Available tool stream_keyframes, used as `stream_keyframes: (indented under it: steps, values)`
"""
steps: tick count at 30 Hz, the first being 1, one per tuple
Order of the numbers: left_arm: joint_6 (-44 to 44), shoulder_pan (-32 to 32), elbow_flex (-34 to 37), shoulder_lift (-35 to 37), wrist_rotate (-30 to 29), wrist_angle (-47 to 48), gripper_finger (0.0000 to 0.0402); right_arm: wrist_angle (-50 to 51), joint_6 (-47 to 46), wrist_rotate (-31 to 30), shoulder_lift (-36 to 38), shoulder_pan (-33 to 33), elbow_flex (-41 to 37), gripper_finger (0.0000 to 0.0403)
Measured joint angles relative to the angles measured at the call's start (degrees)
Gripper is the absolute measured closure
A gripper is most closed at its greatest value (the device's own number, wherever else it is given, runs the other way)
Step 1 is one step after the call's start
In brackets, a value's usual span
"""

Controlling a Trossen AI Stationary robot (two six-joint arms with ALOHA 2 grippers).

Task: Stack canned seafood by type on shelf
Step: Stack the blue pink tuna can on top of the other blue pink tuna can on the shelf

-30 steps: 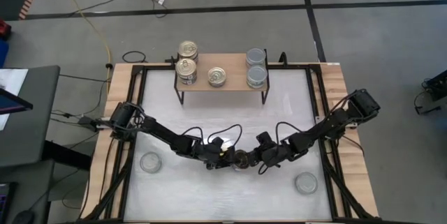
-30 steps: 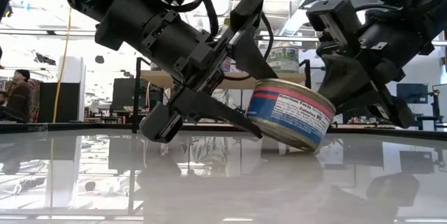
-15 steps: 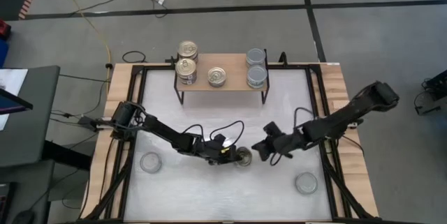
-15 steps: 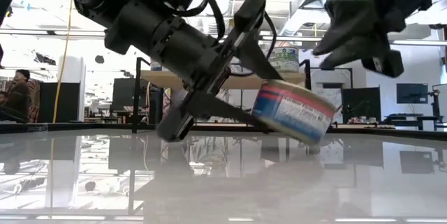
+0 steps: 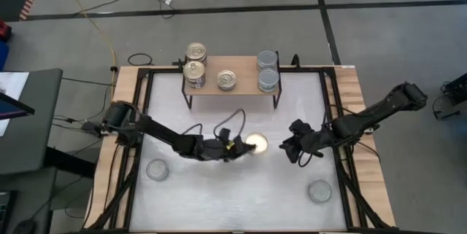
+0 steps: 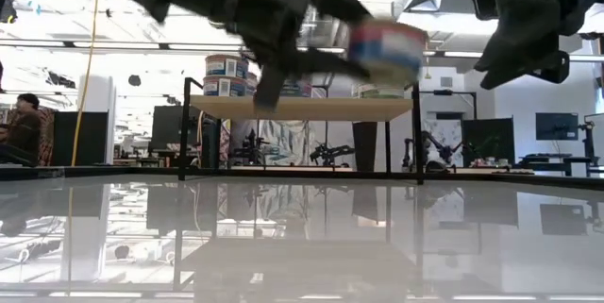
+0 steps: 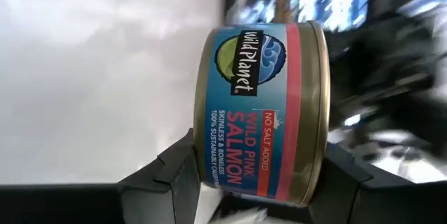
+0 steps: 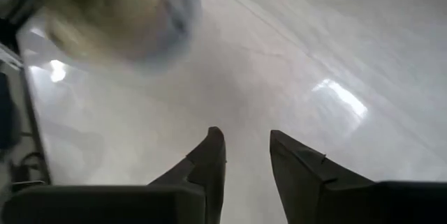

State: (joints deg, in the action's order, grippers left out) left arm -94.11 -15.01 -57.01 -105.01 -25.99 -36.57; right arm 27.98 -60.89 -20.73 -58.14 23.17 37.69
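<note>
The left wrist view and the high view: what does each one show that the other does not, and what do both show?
Only the left wrist view shows the label on the held can: Wild Planet wild pink salmon.

Only the high view shows the shelf with more than five cans, two loose cans on the table, and the right gripper, open and empty, apart from the can.

Both show the left gripper shut on the can, which is off the table.

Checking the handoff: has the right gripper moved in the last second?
Yes. In the high view the right gripper has backed away toward the table's right side, leaving the can with the left gripper, nearer the shelf.
</note>
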Motion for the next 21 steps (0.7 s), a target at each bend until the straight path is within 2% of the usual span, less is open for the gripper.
stream_keyframes:
  steps: [2, 8, 12, 17, 21]
  values:
    - [1.7, 0.0, 0.3, 3.1, -3.9, 0.3, 0.0213, 1.1, 0.7, 0.0, -0.3, -0.1, 0.0, 0.0268]
    - [6.6, 1.0, 0.4, 14.0, -14.2, 10.3, 0.0212, 1.2, 5.6, 0.1, -1.3, -0.1, -0.1, 0.0268]
    - [10.8, 3.5, 0.4, 21.3, -18.8, 16.6, 0.0211, 1.2, 7.8, 1.1, -1.6, -0.1, -0.1, 0.0268]
    - [14.2, 7.5, 0.4, 26.1, -17.9, 21.3, 0.0211, 0.6, 8.9, 1.3, -1.9, -0.2, -0.1, 0.0268]
    - [14.0, 9.5, 0.4, 26.1, -14.1, 22.3, 0.0211, -0.9, 9.8, 1.3, -1.9, -1.8, -0.1, 0.0268]
